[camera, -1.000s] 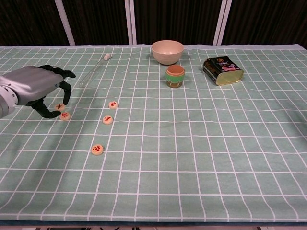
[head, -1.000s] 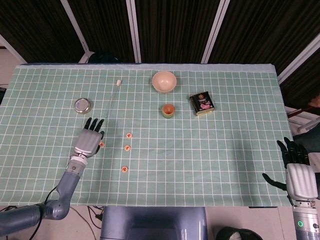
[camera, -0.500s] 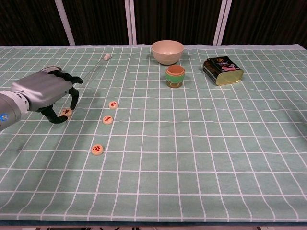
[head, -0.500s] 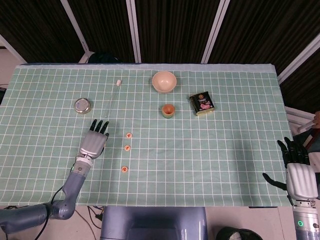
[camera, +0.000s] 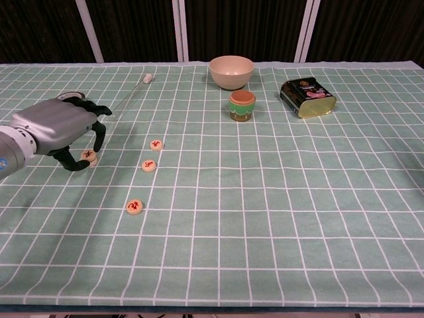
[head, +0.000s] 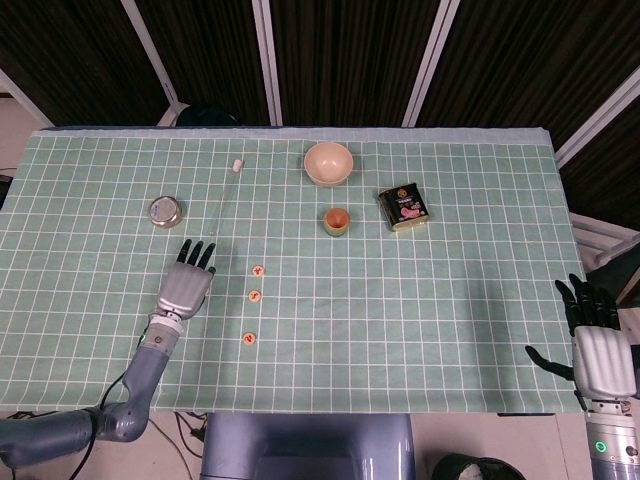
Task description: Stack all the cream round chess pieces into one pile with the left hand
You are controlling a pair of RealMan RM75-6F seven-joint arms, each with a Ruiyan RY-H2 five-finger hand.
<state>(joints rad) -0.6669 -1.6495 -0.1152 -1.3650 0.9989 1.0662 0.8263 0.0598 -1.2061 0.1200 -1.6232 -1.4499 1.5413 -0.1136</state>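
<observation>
At about the same height as before, the left hand (camera: 56,126) pinches a cream piece (camera: 87,155); only the chest view shows it.

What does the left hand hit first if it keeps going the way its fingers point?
Judging from the head view, the left hand points up the table and slightly right. First in that line looks like the thin clear stick, though the hand might pass over it. The metal tin sits left of the line.

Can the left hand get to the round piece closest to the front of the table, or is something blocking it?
Probably yes. The left hand already holds a piece, yet only bare cloth lies between it and the nearest piece. The other two pieces sit off to the side, not in the path.
</observation>
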